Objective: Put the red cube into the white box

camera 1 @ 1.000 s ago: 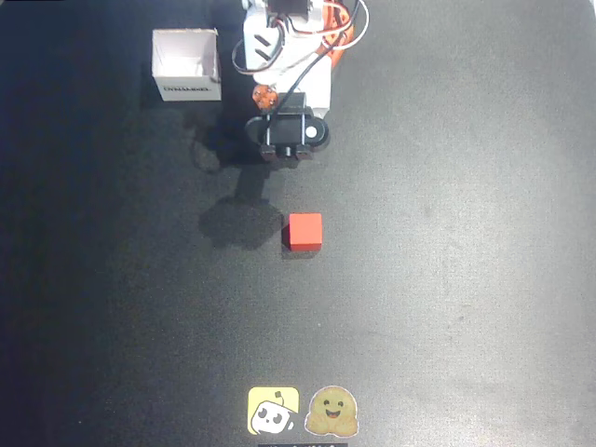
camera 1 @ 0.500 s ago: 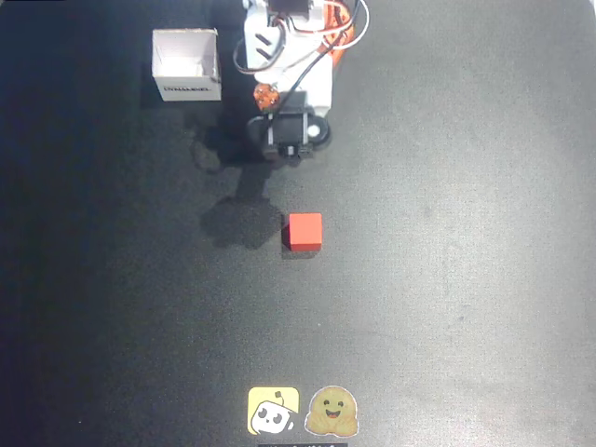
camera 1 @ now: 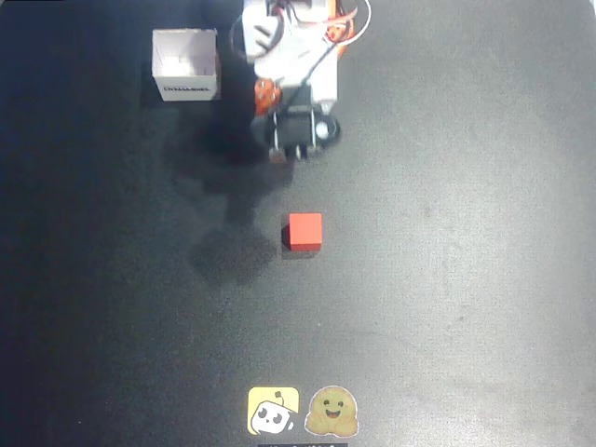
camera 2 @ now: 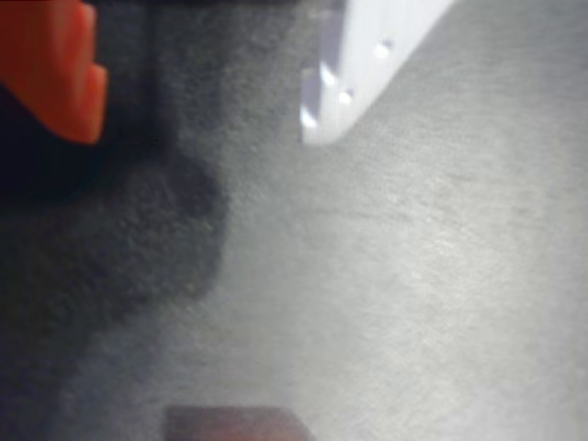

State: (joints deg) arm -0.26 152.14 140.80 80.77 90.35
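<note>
Looking down from the overhead view, the red cube [camera 1: 304, 231] is seen resting flat on the dark table [camera 1: 447, 279], near the middle of the picture, with nothing touching it. The white box [camera 1: 185, 64] stands upright at the upper left, its open top facing the camera and a line of dark print visible on its lower wall; it is well apart from the cube. The white and orange arm [camera 1: 291, 56] is folded at the top centre, just right of the box, and its black gripper [camera 1: 296, 140] is held above the table between the arm's base and the cube, apart from both task things. A soft shadow is cast on the table to the left of the cube. Two cartoon stickers [camera 1: 302, 411] are seen at the bottom edge.

From above, the gripper's fingers are hidden beneath its own body, so whether they are spread or together cannot be told there. In the wrist view an orange finger [camera 2: 50, 64] is shown at the upper left and a white finger [camera 2: 363, 69] at the upper centre, with a wide gap of grey table surface between them; the jaws are thus parted and nothing is held. A blurred dark reddish shape, apparently the cube [camera 2: 239, 424], is cut off at that view's bottom edge.
</note>
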